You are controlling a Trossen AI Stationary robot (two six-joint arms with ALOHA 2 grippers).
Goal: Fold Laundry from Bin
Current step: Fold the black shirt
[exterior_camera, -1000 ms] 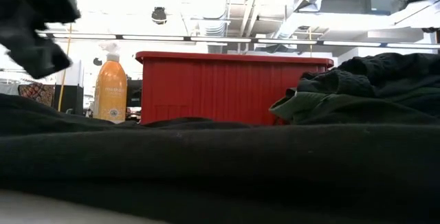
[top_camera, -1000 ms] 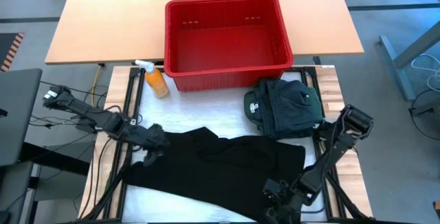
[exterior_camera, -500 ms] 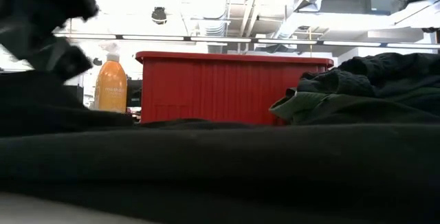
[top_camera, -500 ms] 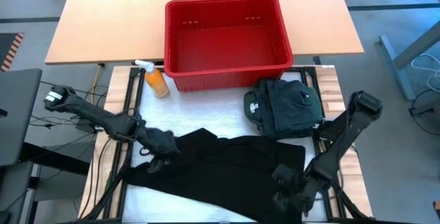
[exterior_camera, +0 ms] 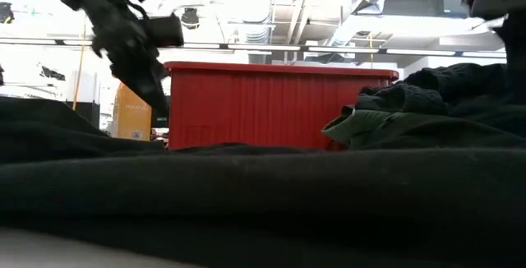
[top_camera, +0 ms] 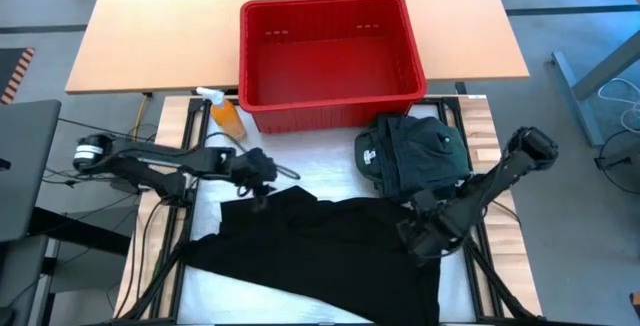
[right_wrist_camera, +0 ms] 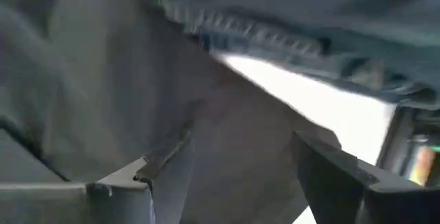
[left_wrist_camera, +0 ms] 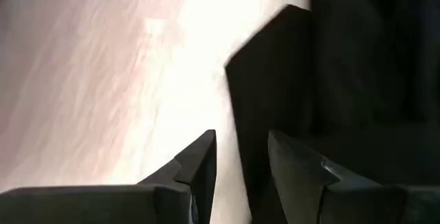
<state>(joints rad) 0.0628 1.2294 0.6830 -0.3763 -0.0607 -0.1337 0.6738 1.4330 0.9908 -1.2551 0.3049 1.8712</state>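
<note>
A black garment [top_camera: 320, 251] of the laundry lies spread flat on the white table top [top_camera: 320, 176]. A dark green pile [top_camera: 415, 156] with a small pale label rests on the table just beyond the garment's far right corner. The red bin [top_camera: 330, 56] stands behind them. My left gripper [top_camera: 265, 178] hovers open over the garment's far left corner [left_wrist_camera: 275, 80], clear of the cloth in the low view [exterior_camera: 152, 95]. My right gripper [top_camera: 415, 234] hangs wide open above the garment's right edge [right_wrist_camera: 227, 162], pointing steeply down.
An orange spray bottle [top_camera: 228, 116] stands at the bin's near left corner, close to my left arm. The bin rests half on a tan table [top_camera: 150, 36] behind. Bare white table top shows between the bin and the black garment.
My left gripper has swung from the garment's left edge toward the table's right and far side, ending over the garment's far left corner. My right gripper has moved from the near edge toward the far side, has risen and has tipped to point more steeply down.
</note>
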